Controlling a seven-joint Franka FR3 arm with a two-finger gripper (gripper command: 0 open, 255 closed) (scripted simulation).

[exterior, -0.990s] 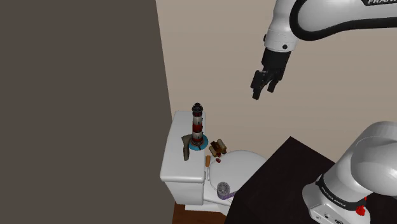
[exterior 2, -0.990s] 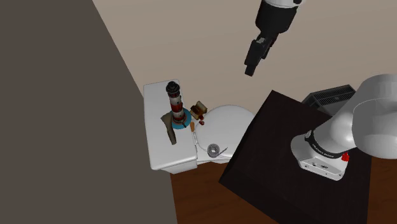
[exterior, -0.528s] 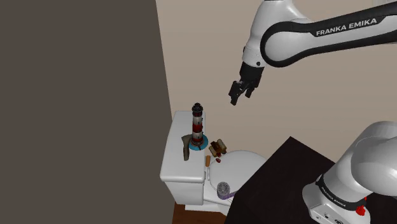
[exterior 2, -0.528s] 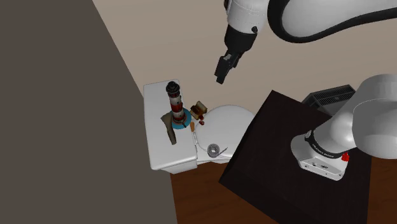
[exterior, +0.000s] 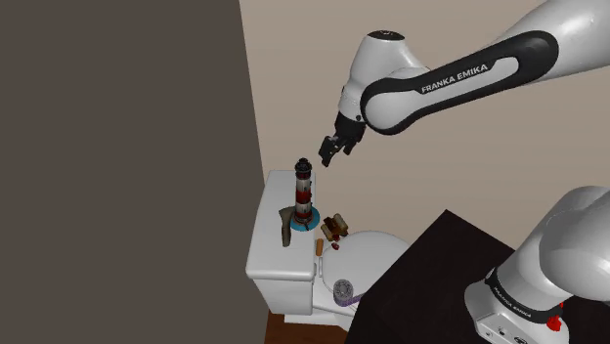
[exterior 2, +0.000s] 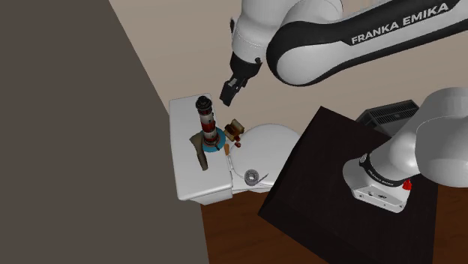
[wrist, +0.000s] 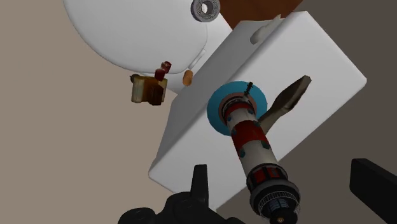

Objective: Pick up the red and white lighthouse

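black two-finger gripper [exterior: 328,152], fingers apart; red-and-white banded lighthouse [exterior: 305,195] stands just below them. lower straight, straddle its tower, then clamp.

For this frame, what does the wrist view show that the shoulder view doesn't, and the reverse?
Wrist view: the lighthouse seen from above, its lantern top framed by the open gripper, untouched. Shoulder view: the white arm reaching from the black stand, gripper slightly above the lighthouse's top. Both: the white toilet tank bearing the lighthouse, and the small brown object nearby.
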